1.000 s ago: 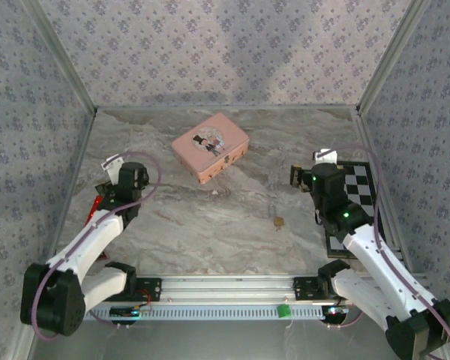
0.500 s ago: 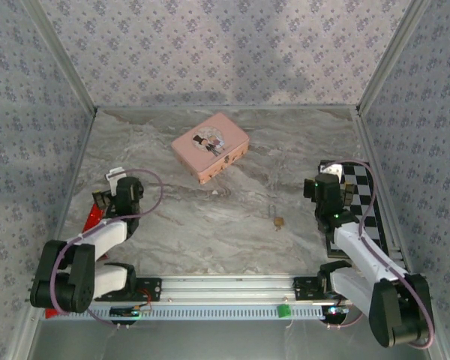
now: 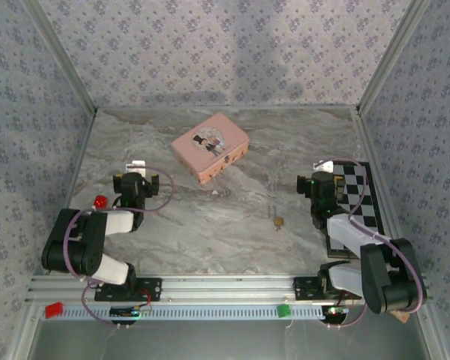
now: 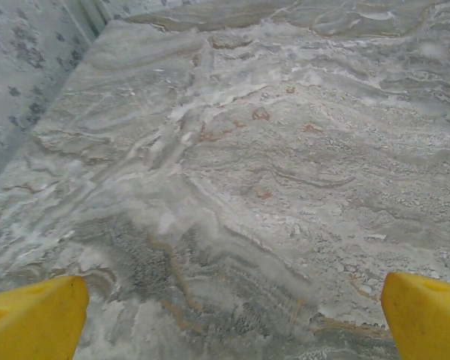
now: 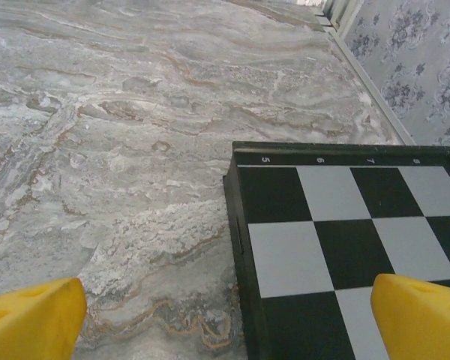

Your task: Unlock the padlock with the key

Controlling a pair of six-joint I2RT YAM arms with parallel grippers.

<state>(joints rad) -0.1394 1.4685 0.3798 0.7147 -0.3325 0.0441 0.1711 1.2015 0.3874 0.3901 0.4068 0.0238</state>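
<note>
while both arms sit folded low near their bases, the tiny gold padlock point(image 3: 278, 222) lies loose on the grey marble table point(image 3: 210, 232).
the thin little metal key point(image 3: 274, 209) lies just beside the padlock, on its near side, and i cannot tell if they touch. both are between the two arms, nearer the right one. the left gripper point(image 4: 229, 330) has its yellow fingers point(image 4: 37, 315) spread wide with nothing held, and bare marble lies below it. the right gripper point(image 5: 229, 322) is spread wide too and holds nothing; it hangs over the edge of a flat black and white checkered board point(image 5: 337, 232). a pink tin box point(image 3: 210, 146) with a picture on its lid sits farther back. a small red thing point(image 3: 100, 202) lies near the left arm.
</note>
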